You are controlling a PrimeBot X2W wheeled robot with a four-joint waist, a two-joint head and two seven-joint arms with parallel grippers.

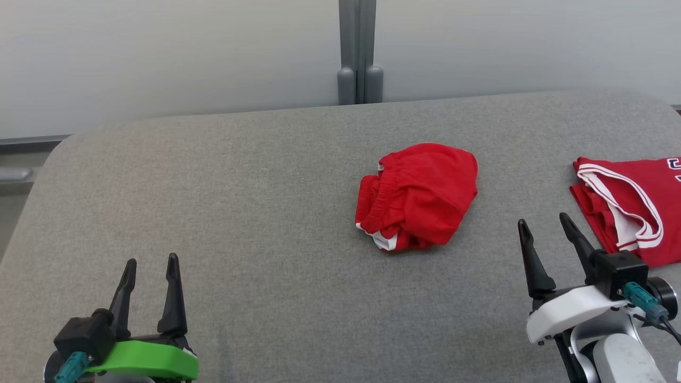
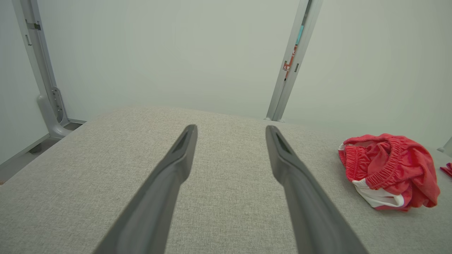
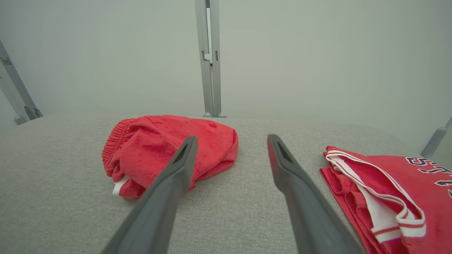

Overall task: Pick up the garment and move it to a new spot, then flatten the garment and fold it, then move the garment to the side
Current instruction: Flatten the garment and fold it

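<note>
Wide grey padded table fills the head view, and nothing is in hand yet. Out at 3 o'clock, cut by the edge, lies a red jersey with white-striped trim, lying fairly flat. Just right of centre sits the garment: red shorts balled up, elastic waistband bunched toward 9 o'clock, a white flash poking out at 7 o'clock. By its crumpled state I take it for the piece to be worked.

Down at 5 o'clock, the right gripper has its jaws spread wide and empty, the shorts at its 10 o'clock and near. At 7 o'clock, the left gripper is equally wide and empty, with the shorts well apart at its 2 o'clock.

The pick comes first, and the right arm looks best placed. I'd pinch the thick waistband rather than the loose top layer, so the whole bundle lifts, and keep clear of the jersey.

For writing, dark white-edged letters on the jersey run out of view, unreadable. A small red sticker on the wall post is too small to read.
</note>
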